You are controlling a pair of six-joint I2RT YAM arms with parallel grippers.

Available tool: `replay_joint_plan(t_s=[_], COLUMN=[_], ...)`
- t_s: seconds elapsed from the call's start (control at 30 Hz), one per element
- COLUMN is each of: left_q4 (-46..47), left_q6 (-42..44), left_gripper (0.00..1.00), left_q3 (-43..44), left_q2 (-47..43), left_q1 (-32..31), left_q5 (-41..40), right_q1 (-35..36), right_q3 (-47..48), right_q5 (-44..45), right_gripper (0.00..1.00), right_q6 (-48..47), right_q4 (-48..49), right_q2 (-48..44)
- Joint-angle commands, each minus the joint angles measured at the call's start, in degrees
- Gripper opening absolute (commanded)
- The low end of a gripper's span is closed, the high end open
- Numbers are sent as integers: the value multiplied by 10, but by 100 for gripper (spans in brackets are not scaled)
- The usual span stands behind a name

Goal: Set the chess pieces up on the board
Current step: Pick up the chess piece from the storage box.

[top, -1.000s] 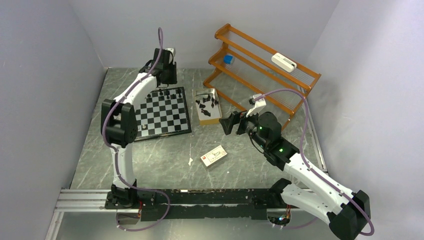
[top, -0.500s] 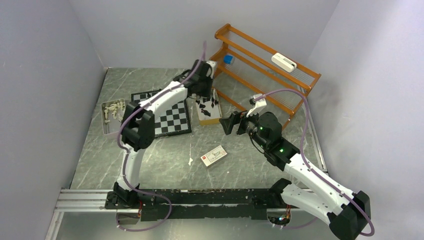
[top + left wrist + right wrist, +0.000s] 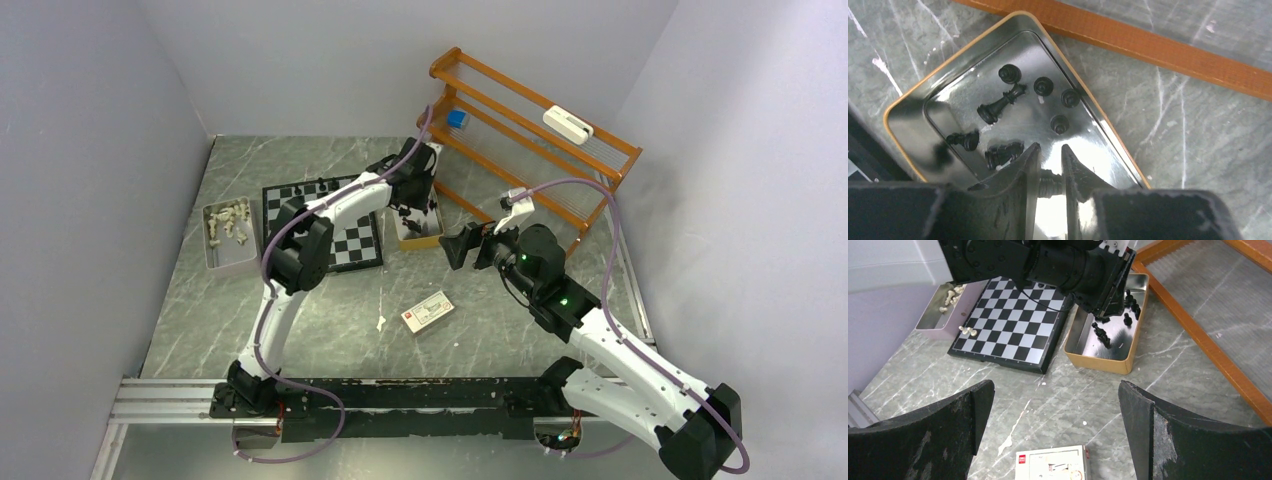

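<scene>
The board (image 3: 355, 248) lies left of centre, partly under my left arm, and shows as checkered squares (image 3: 1008, 315) in the right wrist view. Black chess pieces (image 3: 1000, 105) lie loose in a tan tin (image 3: 1023, 60) beside the board. My left gripper (image 3: 1049, 147) hangs over that tin (image 3: 418, 238), part open, with one black chess piece (image 3: 1050, 184) lying in the tin between its fingers, not yet gripped. Two pale pieces (image 3: 967, 331) stand at the board's left edge. My right gripper (image 3: 1055, 385) hovers wide open over bare table, holding nothing; from above it (image 3: 452, 246) sits right of the tin.
A grey tray (image 3: 212, 258) of pale pieces (image 3: 230, 218) sits left of the board. A small white card box (image 3: 427, 312) lies in front of the right gripper. An orange wooden rack (image 3: 530, 130) stands at the back right, close behind the tin.
My left arm has swung right from the board's far edge to the tin and its jaws have narrowed a little. The right arm has not moved.
</scene>
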Motion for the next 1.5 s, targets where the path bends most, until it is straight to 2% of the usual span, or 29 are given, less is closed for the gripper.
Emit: replay_joint_plan(t_s=[0.0,0.37,0.8,1.1,1.47], left_q4=[31,68,63,61,63], left_q6=[18,25,29,29,25], left_gripper=[29,34,25,29,26], left_q3=[29,45,59,41,32], left_q2=[22,52,67,62,58], left_q1=[0,1,1,3,6], left_q5=[-9,-9,-16,-19,-14], right_q1=[1,1,1,1,1], right_q3=[-2,-1,-2,0,0], right_q5=[8,12,13,9,8], right_gripper=[100,100,100,100,100], right_q6=[-3,-6,-6,-5,-4], right_q4=[6,3,7,7,9], right_q2=[-9,-9,-8,-5,-9])
